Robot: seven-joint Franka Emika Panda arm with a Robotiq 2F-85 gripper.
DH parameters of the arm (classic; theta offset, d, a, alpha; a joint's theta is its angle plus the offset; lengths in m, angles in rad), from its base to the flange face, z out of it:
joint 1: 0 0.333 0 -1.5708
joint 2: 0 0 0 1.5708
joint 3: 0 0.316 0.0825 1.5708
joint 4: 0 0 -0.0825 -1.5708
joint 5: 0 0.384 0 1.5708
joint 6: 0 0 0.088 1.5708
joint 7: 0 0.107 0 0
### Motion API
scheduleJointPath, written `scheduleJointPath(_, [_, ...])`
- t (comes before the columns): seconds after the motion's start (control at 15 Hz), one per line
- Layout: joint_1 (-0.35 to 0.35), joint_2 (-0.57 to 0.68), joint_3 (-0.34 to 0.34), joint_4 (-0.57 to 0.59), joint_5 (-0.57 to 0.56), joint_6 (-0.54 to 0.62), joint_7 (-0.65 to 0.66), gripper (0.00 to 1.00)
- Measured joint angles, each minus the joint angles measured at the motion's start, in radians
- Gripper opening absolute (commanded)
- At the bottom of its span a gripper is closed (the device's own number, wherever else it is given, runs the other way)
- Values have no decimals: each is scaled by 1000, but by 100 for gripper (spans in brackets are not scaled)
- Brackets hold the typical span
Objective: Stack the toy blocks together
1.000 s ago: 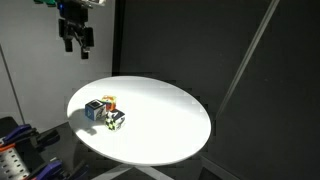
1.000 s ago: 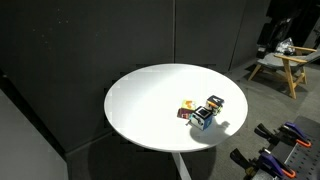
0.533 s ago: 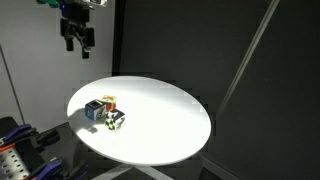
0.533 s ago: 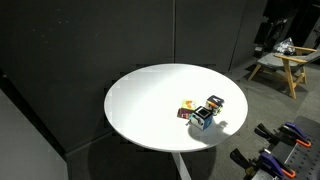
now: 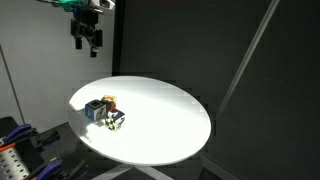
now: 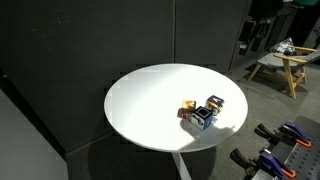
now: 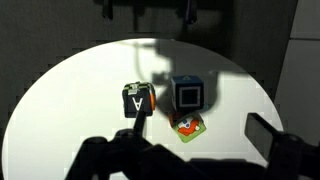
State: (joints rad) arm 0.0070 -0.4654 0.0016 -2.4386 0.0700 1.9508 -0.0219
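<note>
Three toy blocks sit close together on a round white table (image 5: 180, 140). In the wrist view they are a blue and white cube (image 7: 186, 94), a cube with orange sides and a black face with the letter A (image 7: 137, 101), and a green cube with an orange picture (image 7: 187, 126). In both exterior views they form one cluster near the table edge (image 5: 104, 111) (image 6: 202, 112). My gripper (image 5: 87, 40) hangs high above the blocks. It is open and empty. Its dark fingers (image 7: 190, 160) frame the bottom of the wrist view.
Black curtains surround the table. A wooden armchair (image 6: 280, 66) stands behind the table in an exterior view. Red and blue equipment sits on the floor beside the table (image 5: 14, 152) (image 6: 283, 148).
My gripper has shifted a little to the right in an exterior view. The arm now shows at the top right of the other exterior view. The blocks have not moved.
</note>
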Motion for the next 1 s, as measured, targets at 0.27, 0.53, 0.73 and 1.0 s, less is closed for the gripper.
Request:
scheduleJointPath(0.27, [17,84,0,37,10,56,-5,100])
scheduleJointPath(0.53, [42,167,3,59,10,116,-39,100])
scheduleJointPath(0.73, [54,228,5,67,10,159,-82,100])
scheduleJointPath(1.0, [58,321,5,88,10,214,-158,100])
